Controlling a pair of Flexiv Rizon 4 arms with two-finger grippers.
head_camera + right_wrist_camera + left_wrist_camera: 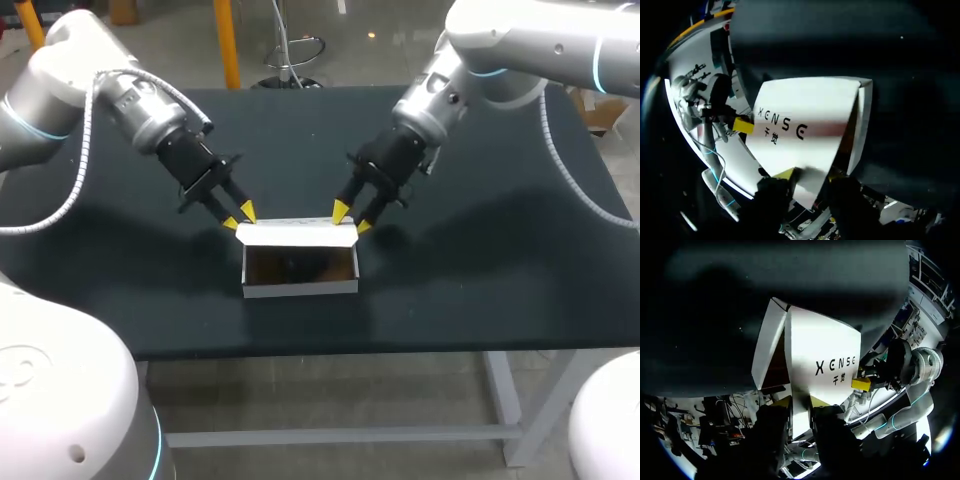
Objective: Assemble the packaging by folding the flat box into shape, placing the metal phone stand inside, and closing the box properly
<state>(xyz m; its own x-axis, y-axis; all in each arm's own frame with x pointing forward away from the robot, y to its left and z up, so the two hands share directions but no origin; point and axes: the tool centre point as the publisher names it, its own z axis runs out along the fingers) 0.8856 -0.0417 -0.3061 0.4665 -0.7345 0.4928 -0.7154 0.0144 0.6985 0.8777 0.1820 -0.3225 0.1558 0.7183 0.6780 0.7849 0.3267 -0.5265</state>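
Note:
A small white box (300,287) stands open-topped near the table's front middle. Its inside is dark and I cannot make out a phone stand in it. The rear lid flap (296,234) sticks up behind the opening. My left gripper (239,217) is at the flap's left corner; in the left wrist view the gripper (801,402) is part open around the lid flap (822,350). My right gripper (352,219) is at the right corner. In the right wrist view the lid flap (805,115) passes between the fingers of that gripper (810,175), which stand a little apart, open.
The dark table (480,280) spreads around the box on all sides, its front edge close below the box. Both arms slant in from the rear corners and end at either end of the box's back edge.

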